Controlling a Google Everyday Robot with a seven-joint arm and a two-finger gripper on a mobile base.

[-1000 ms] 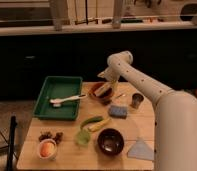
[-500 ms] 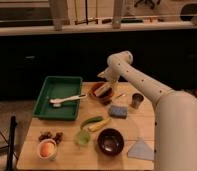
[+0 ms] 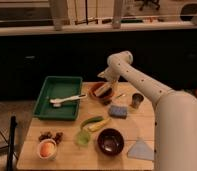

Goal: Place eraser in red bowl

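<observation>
At the centre of the frame, a light wooden rectangular table [image 3: 67, 152] is seen, bearing every loose item. The white jointed robot arm [image 3: 157, 97] enters from the lower right and reaches up and leftward. The green rectangular plastic tray [image 3: 46, 102] is located at the upper left of the table, with a white long-handled utensil [image 3: 67, 99] lying across its right part. The round orange-red bowl with a darker rim [image 3: 95, 91] is positioned just right of the tray, at the upper middle of the table. The gripper [image 3: 105, 90] is placed directly over this bowl, covering much of its interior. Whether its fingers are spread or pressed together cannot be told. The small pale eraser cannot be made out.

The dark brown-maroon round bowl [image 3: 110, 141] is found at the lower middle. The blue-grey rectangular pad [image 3: 118, 111] lies between the two bowls, towards the right. A small dark metal cup [image 3: 137, 100] stands right of the pad.
</observation>
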